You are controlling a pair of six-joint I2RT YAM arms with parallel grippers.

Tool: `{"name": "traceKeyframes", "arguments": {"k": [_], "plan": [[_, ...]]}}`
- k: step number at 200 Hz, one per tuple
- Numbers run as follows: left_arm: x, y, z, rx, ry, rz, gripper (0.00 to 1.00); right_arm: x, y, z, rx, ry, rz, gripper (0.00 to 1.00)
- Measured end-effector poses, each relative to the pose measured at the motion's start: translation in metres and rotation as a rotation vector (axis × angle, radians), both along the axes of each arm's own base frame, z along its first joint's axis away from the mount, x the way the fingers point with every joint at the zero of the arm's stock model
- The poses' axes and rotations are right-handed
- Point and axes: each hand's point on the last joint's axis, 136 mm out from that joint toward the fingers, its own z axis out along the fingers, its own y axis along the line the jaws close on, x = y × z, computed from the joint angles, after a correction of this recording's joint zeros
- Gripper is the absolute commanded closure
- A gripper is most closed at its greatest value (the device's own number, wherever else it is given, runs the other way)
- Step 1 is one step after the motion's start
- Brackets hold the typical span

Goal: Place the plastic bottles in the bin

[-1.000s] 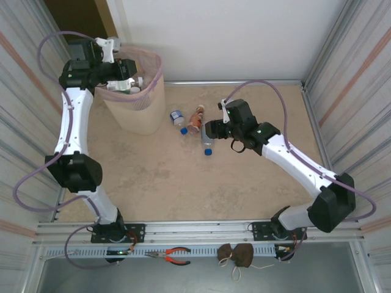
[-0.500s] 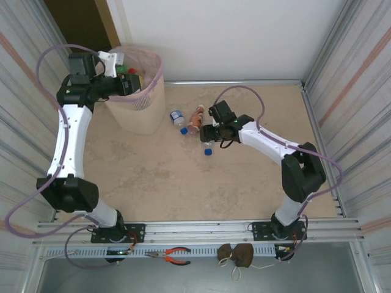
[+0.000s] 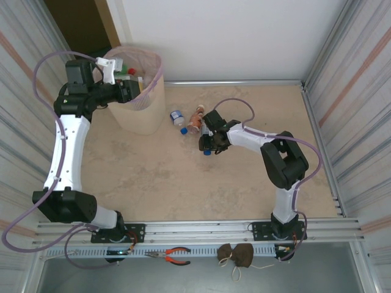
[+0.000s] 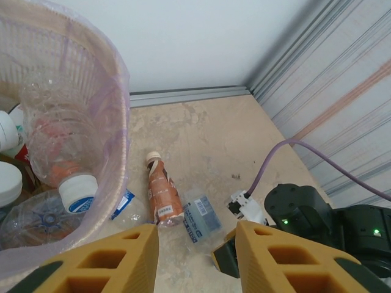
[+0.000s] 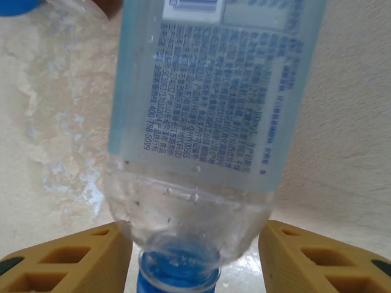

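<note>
Honestly, the right arm is doing the pick here, and the grab point is what I'd be watching. The right gripper is sitting over the clear bottle, which is lying flat on the tabletop a bit past the middle, toward the far edge, with its blue cap pointing at the near edge. The fingers are flanking the tapered shoulder right by the cap and looking like they're touching it, but I can't tell if it's really clamped. That slope is a slippery spot imo. Thin plastic is going to squirt out or crumple there, so I'd be shifting onto the labelled body and squeezing gently. The brown bottle is lying just beside it, so lifting straight up is saving you a knock. The bin is standing in the far left corner, already holding some bottles. The left gripper is hanging open and empty at its rim, so that arm is needing to clear out before the carry comes over.
</note>
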Motion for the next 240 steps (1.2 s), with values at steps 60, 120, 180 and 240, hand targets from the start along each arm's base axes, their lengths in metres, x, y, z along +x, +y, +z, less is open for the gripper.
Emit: {"name": "traceKeyframes", "arguments": {"k": [60, 120, 180, 240], "plan": [[0.000, 0.000, 0.001, -0.008, -0.008, 0.004, 0.62, -0.005, -0.004, -0.020, -0.014, 0.033, -0.016, 0.61], [-0.003, 0.000, 0.007, -0.019, -0.027, 0.009, 0.57, -0.007, -0.007, -0.020, -0.014, 0.022, -0.020, 0.70], [-0.006, -0.004, 0.028, -0.091, -0.073, 0.007, 0.50, -0.020, -0.022, 0.027, 0.007, -0.054, -0.032, 0.72], [-0.020, -0.032, 0.043, -0.153, -0.099, -0.057, 0.37, -0.024, -0.012, 0.131, 0.182, -0.298, 0.031, 0.73]]}}
